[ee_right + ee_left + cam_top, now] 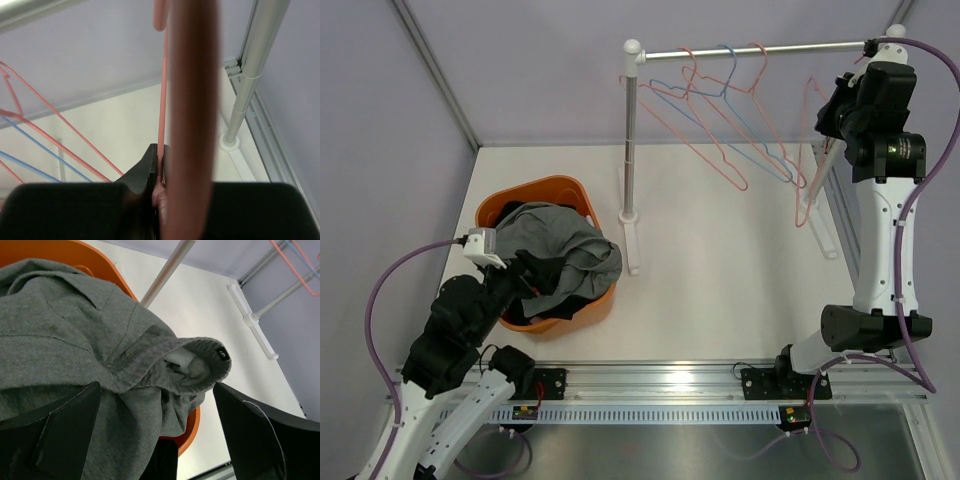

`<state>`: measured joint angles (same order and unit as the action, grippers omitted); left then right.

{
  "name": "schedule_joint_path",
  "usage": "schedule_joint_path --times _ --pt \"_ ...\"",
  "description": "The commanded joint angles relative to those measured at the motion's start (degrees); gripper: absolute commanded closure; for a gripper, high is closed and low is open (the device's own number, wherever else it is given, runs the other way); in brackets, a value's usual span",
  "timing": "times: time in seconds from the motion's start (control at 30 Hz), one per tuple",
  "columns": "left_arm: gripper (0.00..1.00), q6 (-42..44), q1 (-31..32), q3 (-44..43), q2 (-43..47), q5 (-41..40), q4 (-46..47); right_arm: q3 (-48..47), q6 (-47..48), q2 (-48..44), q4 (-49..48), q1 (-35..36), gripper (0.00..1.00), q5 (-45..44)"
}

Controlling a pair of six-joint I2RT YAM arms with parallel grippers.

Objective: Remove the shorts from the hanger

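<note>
finishing the drop looks like the step in hand: nearest the bases, the left jaws stand wide open, holding nothing, poised over the orange basket (520, 192), one finger to each side of the grey shorts (75, 335), which lie heaped on top with the waistband curling up between them. to do this well, that arm should rise straight up and clear, so neither finger catches a fold and drags the cloth back over the rim; the waistband is the likeliest snag. darker cloth (548, 292) shows under the grey, seemingly more shorts, though which pair cannot be told. beyond the basket the white table (720, 290) runs to the rack, where the hangers (720, 130) on the rail (760, 48) all hang bare. farthest off, the right jaws are closed tight on the wire of the salmon hanger (808, 185) at the rail's right end, well apart from any shorts; easing that grip off gently should prevent the hanger swinging off its rail.
</note>
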<state>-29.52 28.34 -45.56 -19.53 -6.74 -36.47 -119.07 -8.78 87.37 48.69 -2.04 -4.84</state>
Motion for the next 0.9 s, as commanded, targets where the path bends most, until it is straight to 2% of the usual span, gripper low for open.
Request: schedule_joint_path --times 0.0,0.63,0.87 --pt "0.01 2.71 -0.04 1.35 0.98 2.52 0.87 -3.8 1.04 -0.01 -1.23 -0.68 1.0 8.79" --pt "0.01 3.85 -0.04 4.25 4.67 2.52 0.26 -2.4 1.66 0.43 2.2 -0.59 1.0 29.52" --pt "0.01 3.85 -0.04 4.43 4.5 2.79 0.43 -3.19 2.71 0.95 1.85 -0.59 1.0 29.71"
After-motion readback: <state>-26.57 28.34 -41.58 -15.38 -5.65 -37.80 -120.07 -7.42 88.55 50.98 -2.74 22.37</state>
